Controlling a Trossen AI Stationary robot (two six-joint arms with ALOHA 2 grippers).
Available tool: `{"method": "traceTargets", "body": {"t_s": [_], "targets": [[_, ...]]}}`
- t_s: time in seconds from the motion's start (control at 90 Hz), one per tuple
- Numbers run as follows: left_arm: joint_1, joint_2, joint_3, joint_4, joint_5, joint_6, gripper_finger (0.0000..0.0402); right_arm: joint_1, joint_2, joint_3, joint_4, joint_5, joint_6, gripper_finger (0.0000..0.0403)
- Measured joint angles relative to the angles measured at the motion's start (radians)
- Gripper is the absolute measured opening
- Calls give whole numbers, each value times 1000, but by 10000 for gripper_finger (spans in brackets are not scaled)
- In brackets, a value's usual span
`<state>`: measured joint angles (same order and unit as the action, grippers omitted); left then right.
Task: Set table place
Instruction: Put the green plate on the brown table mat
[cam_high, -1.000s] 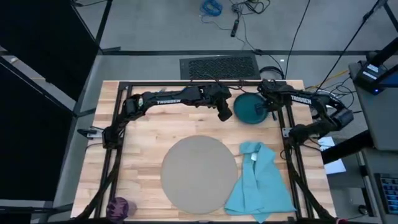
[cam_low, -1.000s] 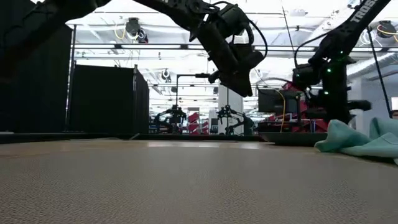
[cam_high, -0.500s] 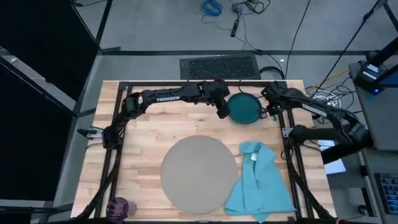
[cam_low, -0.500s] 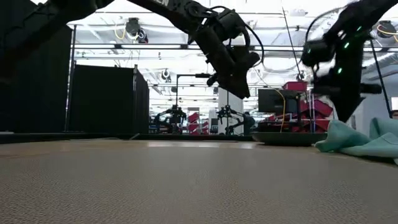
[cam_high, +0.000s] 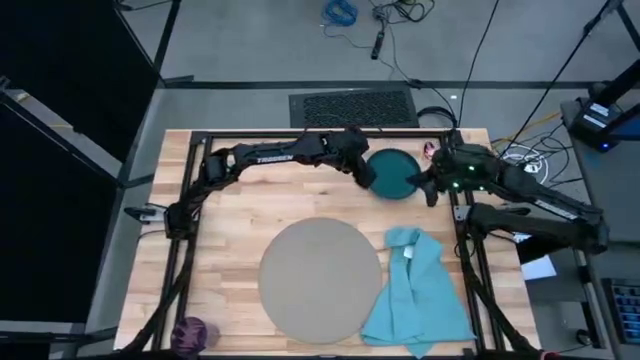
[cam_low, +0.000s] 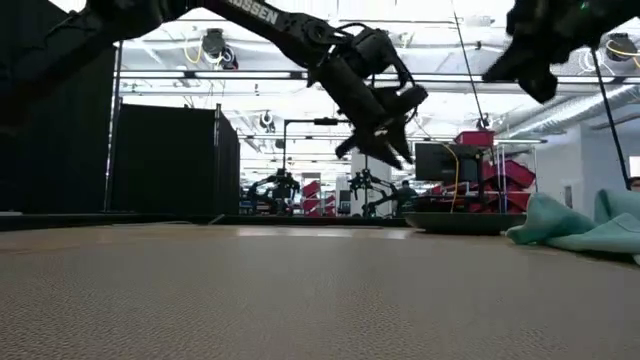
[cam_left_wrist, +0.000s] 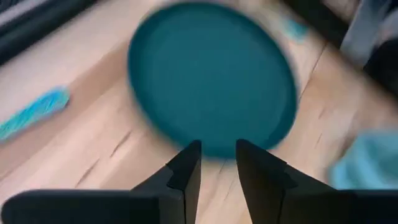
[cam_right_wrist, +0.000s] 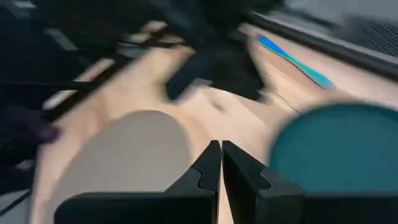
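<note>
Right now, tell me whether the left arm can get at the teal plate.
Probably yes: the left gripper hovers at the plate's edge, jaws slightly apart, nothing between them. The right gripper is close on the opposite side.

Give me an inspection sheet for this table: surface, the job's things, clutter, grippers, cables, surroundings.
Surface: wooden table, black frame.
Job's things: grey mat centred; teal plate at the far edge, off the mat; blue napkin crumpled beside the mat; purple cup at the near left corner; blue-handled cutlery piece near the plate.
Clutter: nothing seen.
Grippers: left gripper at the plate's left rim, slightly open; right gripper at its right rim, shut, empty.
Cables: loose cables on the floor beyond the table.
Surroundings: workshop with other rigs.
</note>
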<state>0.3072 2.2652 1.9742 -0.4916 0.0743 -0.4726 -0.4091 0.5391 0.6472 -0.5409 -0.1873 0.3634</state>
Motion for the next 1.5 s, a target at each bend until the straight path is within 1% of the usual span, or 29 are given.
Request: {"method": "traceTargets", "body": {"t_s": [0.122,0.2,0.267,0.333,0.4,0.5,0.578,0.644,0.767,0.867,1.022,1.1,1.178,1.267,1.356,1.422,1.5], "targets": [[-5,21,1,78,-1,-105,93,34,-5,0,-33,-2,-20,11],[-5,33,-1,75,-3,-165,104,45,-5,0,-64,-3,-33,26],[-4,65,2,126,-3,-211,117,53,-5,0,-93,-2,-37,45],[-2,79,-2,99,4,-255,130,57,-5,0,-102,-2,-43,68],[-1,107,0,146,4,-277,142,63,-7,0,-109,-4,-43,92],[2,111,-2,134,2,-281,156,64,-9,0,-119,-24,-43,126],[2,106,-1,139,-26,-275,163,64,-9,0,-136,-27,-43,147],[3,106,0,140,-48,-266,164,64,-8,0,-139,-27,-43,162],[4,107,0,121,-54,-252,165,64,-8,0,-142,-28,-43,182],[5,107,0,72,-67,-240,165,64,-8,0,-141,-28,-51,192],[0,107,0,75,-131,-227,165,64,-8,0,-140,-28,-76,198],[-1,107,0,68,-129,-227,165,64,-8,0,-137,-28,-80,199],[-2,107,0,63,-104,-228,165,64,-7,0,-138,-28,-81,199],[-7,123,1,82,-104,-228,165,64,-8,0,-137,-28,-85,199],[-12,132,-2,62,-104,-228,165,64,-8,0,-137,-28,-88,199],[-15,146,1,85,-104,-228,165,64,-8,0,-138,-28,-88,199],[-16,151,0,66,-104,-227,165,64,-8,0,-140,-28,-88,199]]}}
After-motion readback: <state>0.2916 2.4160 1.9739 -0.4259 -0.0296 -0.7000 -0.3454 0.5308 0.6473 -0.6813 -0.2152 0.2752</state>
